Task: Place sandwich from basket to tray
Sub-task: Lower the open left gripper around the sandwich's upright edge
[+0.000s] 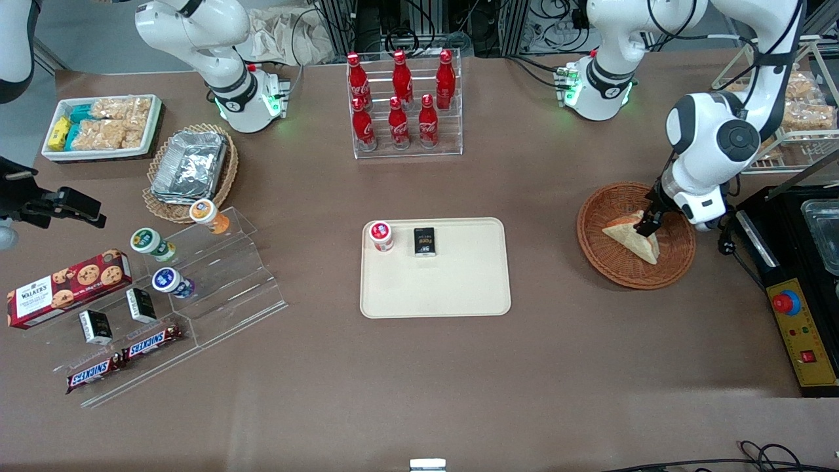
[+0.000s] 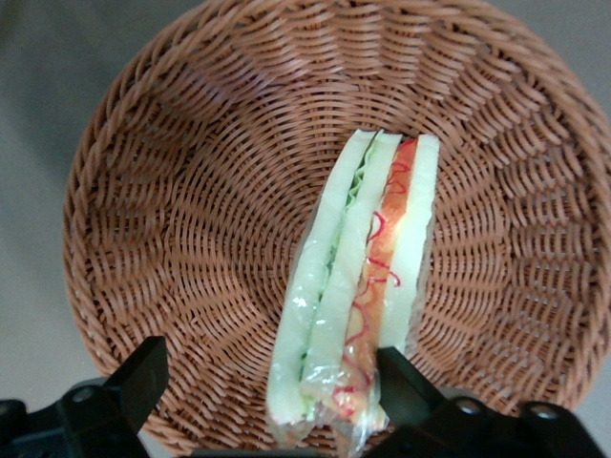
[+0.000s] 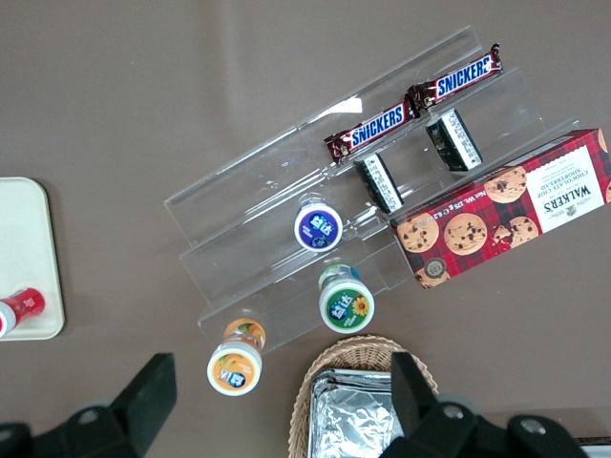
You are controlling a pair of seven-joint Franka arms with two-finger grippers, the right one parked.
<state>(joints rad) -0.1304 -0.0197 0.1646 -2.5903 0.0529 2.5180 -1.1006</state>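
The sandwich (image 1: pixel 632 237), a wrapped wedge of white bread with green and orange-red filling (image 2: pixel 358 286), lies in the reddish-brown woven basket (image 1: pixel 593 252) toward the working arm's end of the table. My gripper (image 1: pixel 647 225) is above the basket (image 2: pixel 191 210) and stands open astride the sandwich's end (image 2: pixel 272 382). One finger (image 2: pixel 406 382) is over the wrap's edge, while the other finger (image 2: pixel 143 377) stands well apart from it over the wicker. The cream tray (image 1: pixel 459 288) lies at the table's middle, well away from the basket.
On the tray stand a red-lidded cup (image 1: pixel 381 235) and a small black box (image 1: pixel 424 241). A rack of cola bottles (image 1: pixel 401 98) stands farther from the camera. A black machine with a yellow control panel (image 1: pixel 803 328) sits close beside the basket, and a wire rack of snacks (image 1: pixel 809 115) is above it.
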